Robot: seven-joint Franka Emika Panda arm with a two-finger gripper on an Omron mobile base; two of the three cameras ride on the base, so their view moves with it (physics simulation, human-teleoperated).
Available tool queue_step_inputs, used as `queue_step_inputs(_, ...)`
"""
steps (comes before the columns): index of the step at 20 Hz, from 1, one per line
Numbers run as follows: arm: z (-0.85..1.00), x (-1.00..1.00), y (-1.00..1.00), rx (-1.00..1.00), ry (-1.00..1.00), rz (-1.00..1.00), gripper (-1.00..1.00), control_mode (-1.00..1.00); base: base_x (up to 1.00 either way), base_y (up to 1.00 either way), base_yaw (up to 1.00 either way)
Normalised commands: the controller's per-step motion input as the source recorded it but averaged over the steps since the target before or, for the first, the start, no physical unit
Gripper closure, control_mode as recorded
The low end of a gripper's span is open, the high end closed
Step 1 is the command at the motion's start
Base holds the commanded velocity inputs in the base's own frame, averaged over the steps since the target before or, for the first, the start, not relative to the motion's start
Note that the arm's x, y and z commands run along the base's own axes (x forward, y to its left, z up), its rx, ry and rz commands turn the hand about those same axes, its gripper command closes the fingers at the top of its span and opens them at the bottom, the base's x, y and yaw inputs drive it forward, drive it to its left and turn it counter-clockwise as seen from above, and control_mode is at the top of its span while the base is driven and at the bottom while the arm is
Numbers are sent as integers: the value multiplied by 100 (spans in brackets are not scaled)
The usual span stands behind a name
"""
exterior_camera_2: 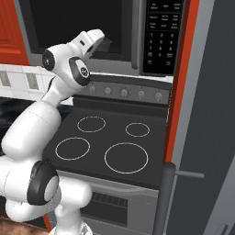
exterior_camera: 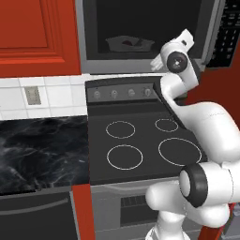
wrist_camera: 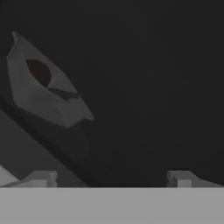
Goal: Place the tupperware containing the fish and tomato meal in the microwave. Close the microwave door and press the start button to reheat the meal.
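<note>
A red-cabinet kitchen surrounds me: in the left base view, a black marbled tabletop [exterior_camera: 40,152] runs left of a dark stove [exterior_camera: 140,145] with four ring burners and a row of knobs, below white tiles. Above the stove sits the microwave [exterior_camera: 93,42], its cavity dark, and inside it the tupperware [exterior_camera: 129,44] rests with a red spot of tomato [exterior_camera: 127,43] in it. My arm climbs from the lower right and my wrist reaches up to the cavity's right edge; my end effector is partly visible at the wrist's upper end here.

In the right base view, the stove lies ahead, and the microwave's black keypad panel [exterior_camera_2: 164,34] with white keys stands at the upper right. My arm rises from the lower left and my hand points at the microwave's closed glass door. A tall grey door [exterior_camera_2: 206,137] with a red edge and a bar handle fills the right side.

In the hand view, the tupperware [wrist_camera: 43,87] sits tilted at the left on the dim microwave floor, tomato [wrist_camera: 38,71] inside, the fish not clearly distinguishable. My end effector [wrist_camera: 109,178] is spread apart and empty, well clear of the tray, with one fingertip [wrist_camera: 41,177] at each lower corner.
</note>
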Motion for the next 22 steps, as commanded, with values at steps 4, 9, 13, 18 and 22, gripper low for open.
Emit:
queue_step_inputs(4, 56, 64, 0, 0, 14, 5, -100, -100, 0, 0, 0)
queue_step_inputs(9, 58, 61, 0, 0, 19, 3, -100, -100, 0, 0, 0)
queue_step_inputs(13, 15, 69, 0, 1, 15, 5, -100, -100, 0, 0, 0)
queue_step_inputs(18, -64, 36, -10, 5, -5, 4, -100, -100, 0, 0, 0)
queue_step_inputs(22, -100, 1, -5, 5, -21, 2, -100, -100, 0, 0, 0)
